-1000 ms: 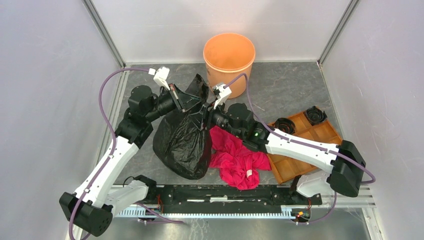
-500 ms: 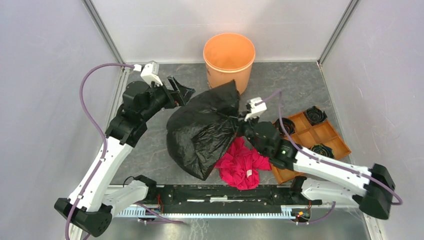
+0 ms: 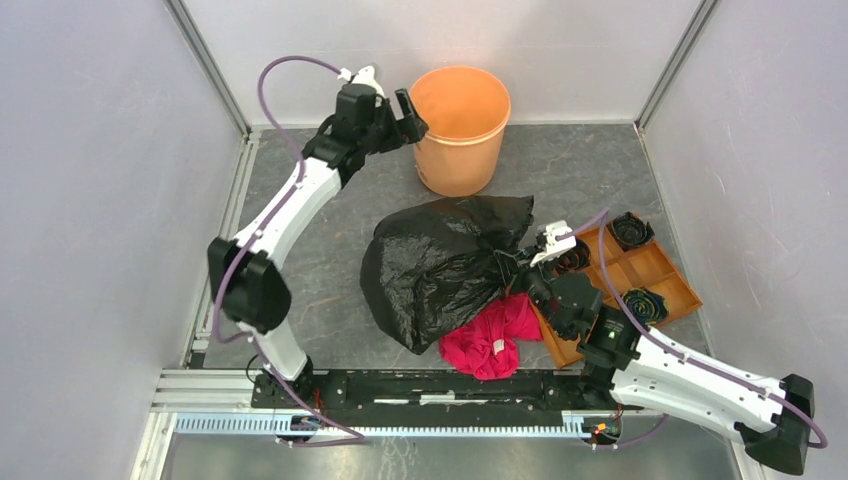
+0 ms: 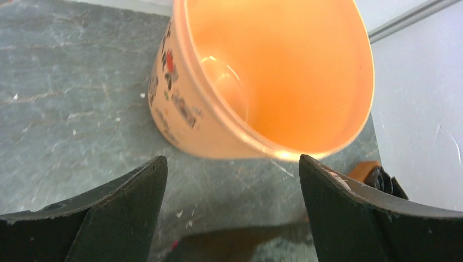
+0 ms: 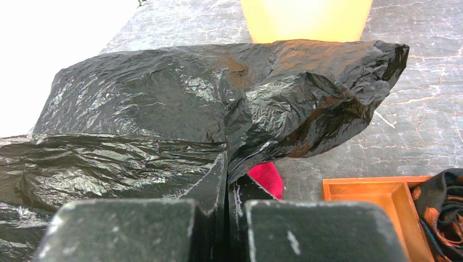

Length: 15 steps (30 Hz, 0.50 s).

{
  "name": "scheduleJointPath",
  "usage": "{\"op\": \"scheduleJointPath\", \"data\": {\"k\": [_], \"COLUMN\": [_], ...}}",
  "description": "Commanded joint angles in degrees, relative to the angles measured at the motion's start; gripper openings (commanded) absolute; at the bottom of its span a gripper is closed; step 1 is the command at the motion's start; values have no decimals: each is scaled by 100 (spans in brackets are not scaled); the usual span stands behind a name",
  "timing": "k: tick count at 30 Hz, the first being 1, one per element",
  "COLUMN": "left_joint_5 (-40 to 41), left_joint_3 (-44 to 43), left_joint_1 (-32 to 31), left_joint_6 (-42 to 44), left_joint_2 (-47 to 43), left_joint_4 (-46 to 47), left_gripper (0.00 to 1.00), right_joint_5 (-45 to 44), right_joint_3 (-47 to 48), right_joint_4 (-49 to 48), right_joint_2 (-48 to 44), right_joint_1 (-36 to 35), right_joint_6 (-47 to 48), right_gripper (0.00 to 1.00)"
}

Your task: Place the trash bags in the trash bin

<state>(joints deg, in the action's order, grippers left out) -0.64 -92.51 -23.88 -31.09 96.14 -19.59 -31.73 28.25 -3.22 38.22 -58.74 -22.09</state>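
The right jaws are clamped on a fold of the bag (image 3: 440,270), which lies bunched on the counter (image 3: 600,170), its bulk stretching left from them. The bin (image 3: 458,125) stands upright and empty just beyond it. The left jaws gape beside its rim, holding nothing. The tray (image 3: 655,265) holds dark bundles.

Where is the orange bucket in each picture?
Top external: the orange bucket stands at the far middle of the table, near the back wall.
Left wrist: the bucket fills the upper middle, its open mouth showing.
Right wrist: only a pale, blurred strip of the bucket shows at the top edge, beyond the black bag.
Shared landmark: the gray stone-look table shows in all three.
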Motion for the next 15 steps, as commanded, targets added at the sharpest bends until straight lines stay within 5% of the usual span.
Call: {"op": "scheduleJointPath", "data": {"k": [1, 5, 15], "left_joint_5": [112, 343, 446], "left_joint_3": [-1129, -1473, -1607], "left_joint_1": [-66, -83, -91], "left_joint_6": [-167, -300, -373], "left_joint_2": [749, 1245, 1662], "left_joint_4": [159, 85, 128], "left_gripper": [96, 93, 68], "right_joint_5": [-132, -158, -350], "right_joint_3": [14, 70, 233], "right_joint_4": [164, 306, 781], "right_joint_2": [-275, -454, -986], "right_joint_1": [4, 1, 5], "right_joint_6": [140, 226, 344], "right_gripper": [0, 0, 0]}}
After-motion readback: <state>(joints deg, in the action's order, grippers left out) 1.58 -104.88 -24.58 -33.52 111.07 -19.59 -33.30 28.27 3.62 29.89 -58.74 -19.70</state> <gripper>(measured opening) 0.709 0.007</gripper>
